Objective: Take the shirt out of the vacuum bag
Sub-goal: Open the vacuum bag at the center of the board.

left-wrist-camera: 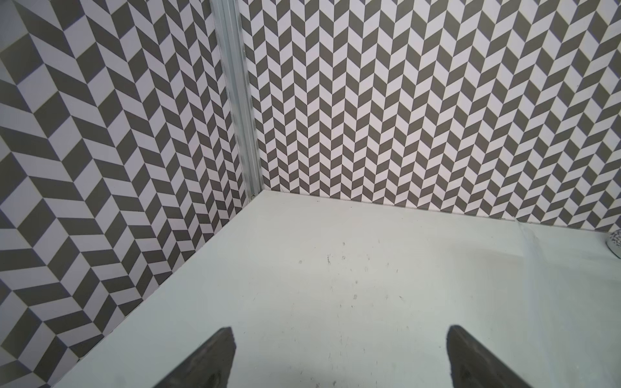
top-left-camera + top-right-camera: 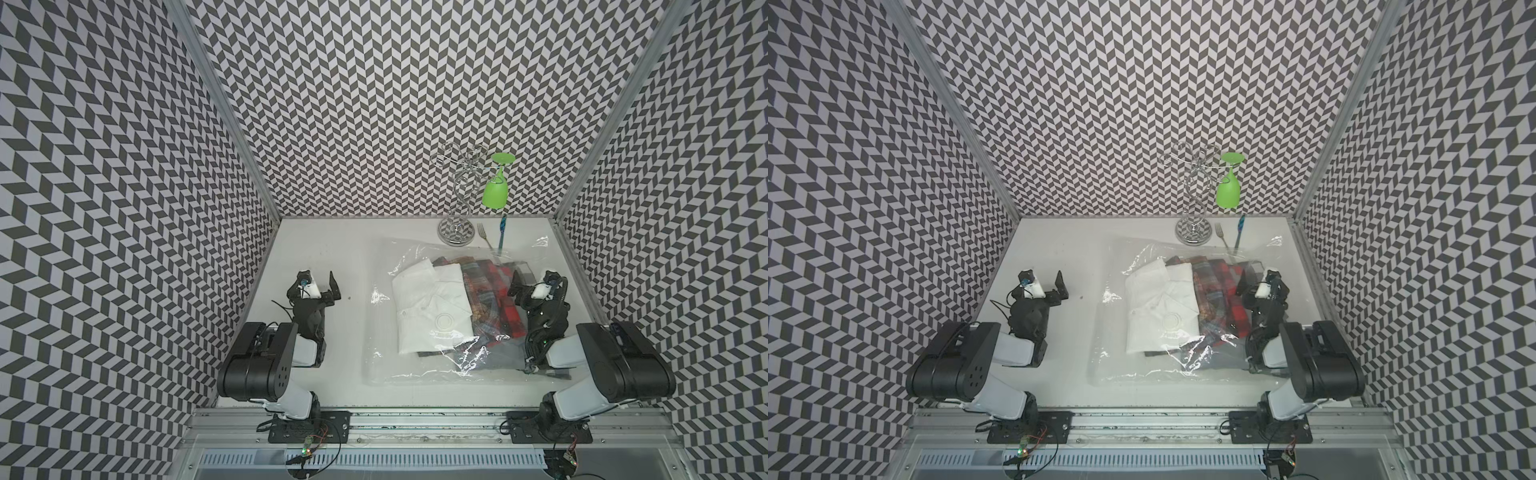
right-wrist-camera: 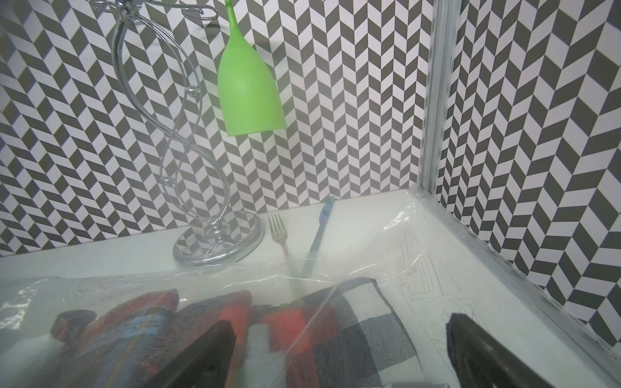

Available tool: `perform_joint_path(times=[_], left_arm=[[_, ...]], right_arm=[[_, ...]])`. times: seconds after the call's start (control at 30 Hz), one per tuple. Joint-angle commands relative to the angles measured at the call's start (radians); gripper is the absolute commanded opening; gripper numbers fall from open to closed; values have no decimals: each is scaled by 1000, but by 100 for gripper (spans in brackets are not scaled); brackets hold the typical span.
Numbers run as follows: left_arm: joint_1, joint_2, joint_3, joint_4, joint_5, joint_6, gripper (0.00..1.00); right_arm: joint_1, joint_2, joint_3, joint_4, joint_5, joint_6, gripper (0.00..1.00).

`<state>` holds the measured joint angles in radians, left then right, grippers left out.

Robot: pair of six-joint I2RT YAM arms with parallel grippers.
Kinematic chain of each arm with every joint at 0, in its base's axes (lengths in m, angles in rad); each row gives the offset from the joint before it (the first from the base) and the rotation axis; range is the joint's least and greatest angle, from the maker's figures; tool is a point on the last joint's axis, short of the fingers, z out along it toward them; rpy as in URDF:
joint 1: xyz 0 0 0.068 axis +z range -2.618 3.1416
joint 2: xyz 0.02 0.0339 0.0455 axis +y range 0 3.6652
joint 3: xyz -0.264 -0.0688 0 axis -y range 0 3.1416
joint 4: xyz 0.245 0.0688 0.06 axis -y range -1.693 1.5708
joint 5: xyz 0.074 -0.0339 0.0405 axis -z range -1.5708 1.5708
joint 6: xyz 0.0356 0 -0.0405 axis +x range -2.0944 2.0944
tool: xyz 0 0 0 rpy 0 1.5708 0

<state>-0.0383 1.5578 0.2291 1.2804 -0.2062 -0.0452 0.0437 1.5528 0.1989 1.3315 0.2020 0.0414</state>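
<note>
The vacuum bag (image 2: 415, 372) (image 2: 1129, 372) lies flat on the right half of the white table, clear and crinkly, with its round white valve (image 2: 444, 321) on top. Inside it a folded white shirt (image 2: 428, 291) (image 2: 1158, 291) lies beside red and blue plaid shirts (image 2: 494, 291) (image 3: 302, 336). My right gripper (image 2: 534, 279) (image 2: 1257, 280) (image 3: 338, 319) stands open over the bag's right side, above the plaid cloth, holding nothing. My left gripper (image 2: 319, 279) (image 2: 1043, 277) (image 1: 340, 329) stands open over bare table left of the bag.
A chrome glass rack (image 2: 456, 232) (image 3: 218, 245) stands at the back right with a green wine glass (image 2: 495, 193) (image 3: 250, 87) hanging upside down. A fork (image 2: 484, 235) (image 3: 278, 230) and a blue-handled tool (image 2: 503, 232) (image 3: 317, 235) reach under the bag's far edge. Patterned walls close three sides.
</note>
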Motion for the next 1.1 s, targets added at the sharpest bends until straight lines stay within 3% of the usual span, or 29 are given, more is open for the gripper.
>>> perform_joint_path(times=[0.0, 0.8, 0.83, 0.87, 0.93, 0.97, 1.07], left_arm=[[0, -5, 11, -1, -7, 7, 100], [0, -24, 15, 3, 12, 22, 100], [-1, -66, 51, -74, 34, 32, 100], [-3, -111, 103, -232, 34, 30, 99], [-1, -174, 206, -436, -17, -10, 100], [4, -202, 261, -528, -7, -81, 100], [-17, -214, 492, -882, 101, -221, 99]], right_arm=[[5, 9, -7, 61, 4, -12, 100], [7, 11, 5, 49, 0, -18, 100], [13, -7, -5, 70, 8, -20, 97], [26, -69, -2, 5, 74, -17, 97], [34, -244, 106, -323, 199, 85, 98], [32, -314, 182, -570, 191, 139, 99], [33, -368, 371, -906, -23, 228, 95]])
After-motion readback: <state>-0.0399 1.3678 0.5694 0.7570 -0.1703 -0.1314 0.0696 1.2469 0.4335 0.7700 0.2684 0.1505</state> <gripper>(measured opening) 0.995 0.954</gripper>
